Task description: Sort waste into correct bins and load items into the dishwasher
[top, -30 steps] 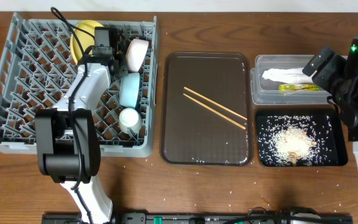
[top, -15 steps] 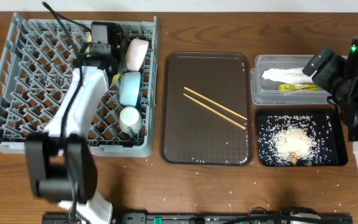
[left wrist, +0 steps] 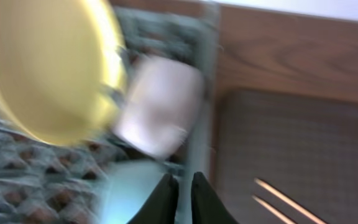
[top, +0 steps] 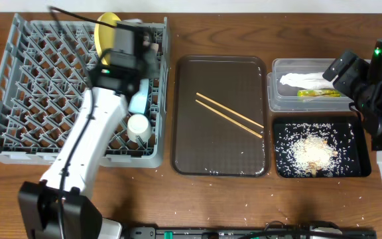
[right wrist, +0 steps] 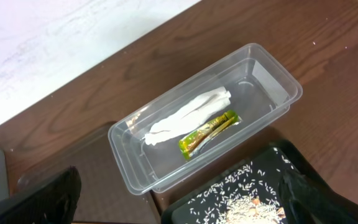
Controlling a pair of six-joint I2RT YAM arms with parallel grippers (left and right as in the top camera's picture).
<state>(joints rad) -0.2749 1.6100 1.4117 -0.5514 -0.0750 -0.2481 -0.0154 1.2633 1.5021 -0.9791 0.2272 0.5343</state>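
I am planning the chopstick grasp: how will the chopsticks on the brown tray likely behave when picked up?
The chopsticks look thin and straight, so they are probably stiff, light and not floppy. They lie flat on the brown tray, so a pinch from above may slide or roll them instead of catching them.

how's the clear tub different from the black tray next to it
The clear tub is see-through and holds a white tissue and a snack wrapper; the black tray is opaque and holds rice crumbs. The tub looks deeper than the tray. Both are rectangular.
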